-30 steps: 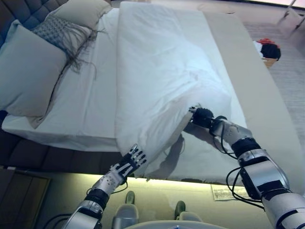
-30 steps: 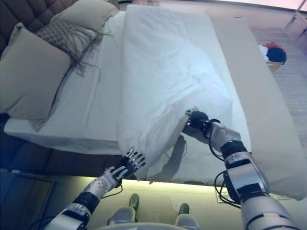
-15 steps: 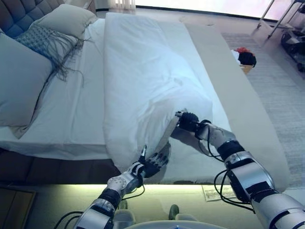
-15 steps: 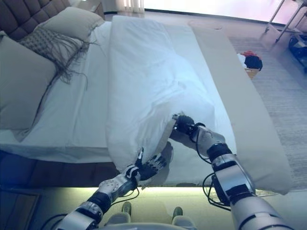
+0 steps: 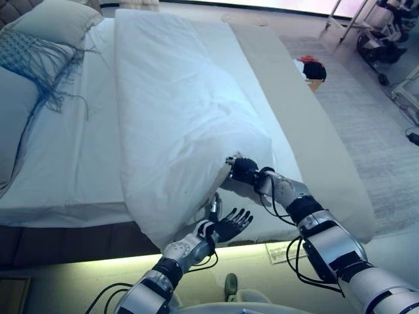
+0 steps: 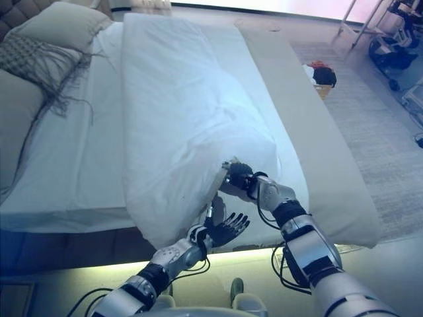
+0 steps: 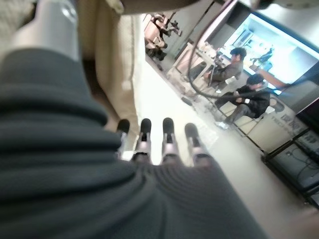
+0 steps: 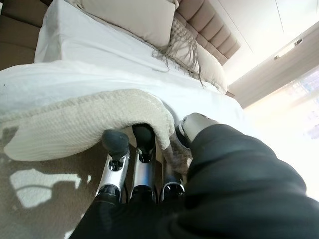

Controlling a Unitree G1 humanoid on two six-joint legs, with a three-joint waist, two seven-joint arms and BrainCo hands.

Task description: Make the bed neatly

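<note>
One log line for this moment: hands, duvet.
right hand: shut on duvet edge, lifted | left hand: open, empty, below duvet's near corner | duvet: folded, not spread

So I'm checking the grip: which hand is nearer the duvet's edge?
Right. The right hand pinches the duvet edge; the left hand hovers open just below it.

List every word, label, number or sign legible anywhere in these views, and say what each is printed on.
None can be read.
Paper sheet on the floor by the bed's near edge: carries print, too small to read.
Bright screen behind the seated people in the left wrist view: too blurred to make out any text.
White duvet, pillows, left hand and right hand: no lettering visible.
</note>
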